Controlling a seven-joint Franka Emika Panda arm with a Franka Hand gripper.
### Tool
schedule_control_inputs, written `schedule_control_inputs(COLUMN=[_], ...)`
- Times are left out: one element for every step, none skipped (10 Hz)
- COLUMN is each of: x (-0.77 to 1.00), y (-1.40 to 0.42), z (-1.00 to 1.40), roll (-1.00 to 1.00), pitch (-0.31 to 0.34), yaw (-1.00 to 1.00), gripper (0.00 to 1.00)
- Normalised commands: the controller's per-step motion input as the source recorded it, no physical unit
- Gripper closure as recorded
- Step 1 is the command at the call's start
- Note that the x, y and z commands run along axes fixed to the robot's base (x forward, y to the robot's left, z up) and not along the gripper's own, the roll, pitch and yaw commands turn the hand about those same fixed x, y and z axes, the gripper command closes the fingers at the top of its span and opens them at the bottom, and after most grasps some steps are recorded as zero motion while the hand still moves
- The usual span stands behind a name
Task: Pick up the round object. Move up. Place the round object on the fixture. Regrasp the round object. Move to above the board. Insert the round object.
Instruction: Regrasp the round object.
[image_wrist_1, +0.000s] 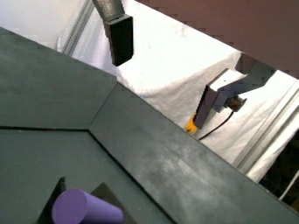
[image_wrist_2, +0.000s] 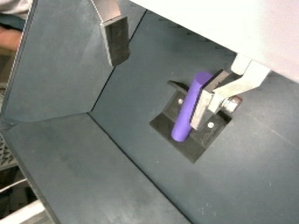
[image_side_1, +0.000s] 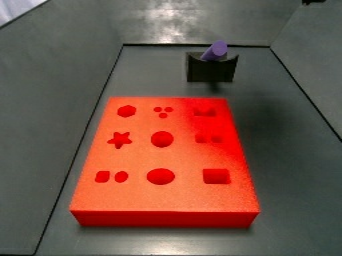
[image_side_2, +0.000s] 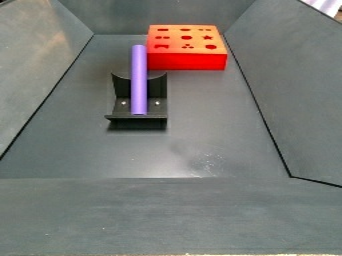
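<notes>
The purple round object (image_side_2: 138, 78) lies on the dark fixture (image_side_2: 134, 118), resting in its notch with one end sticking out past it. It shows in both side views (image_side_1: 215, 49) and both wrist views (image_wrist_2: 187, 109) (image_wrist_1: 84, 207). The fixture (image_side_1: 211, 69) stands on the floor a little beyond the red-orange board (image_side_1: 167, 160), apart from it. My gripper (image_wrist_2: 163, 79) is open and empty, raised above the floor. One finger (image_wrist_2: 208, 105) hangs over the peg and the fixture (image_wrist_2: 193, 140). In the side views the gripper is out of view.
The board (image_side_2: 187, 48) lies flat with star, circle, square and hexagon holes. Sloping dark grey walls (image_side_2: 54, 70) enclose the floor on all sides. A white cloth (image_wrist_1: 176, 61) hangs beyond the wall's edge.
</notes>
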Motion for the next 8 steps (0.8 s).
schedule_control_inputs(x=[0.08,0.03,0.03,0.05,0.05,0.07,0.08,0.09], y=[-0.04,0.05,0.05,0.04,0.04,0.03,0.03,0.03], z=[0.00,-1.00,-1.00,-1.00,-1.00,-1.00,-1.00,-1.00], roll=[0.22,0.22,0.21,0.19,0.15,0.10,0.08,0.07], pitch=[0.086,0.093,0.073,0.036,0.003,-0.039,-0.069,-0.084], yaw=[0.18,0.18,0.18,0.17,0.16,0.14,0.12,0.11], gripper=[0.00,0.00,0.00,0.00,0.00,0.00,0.00,0.00])
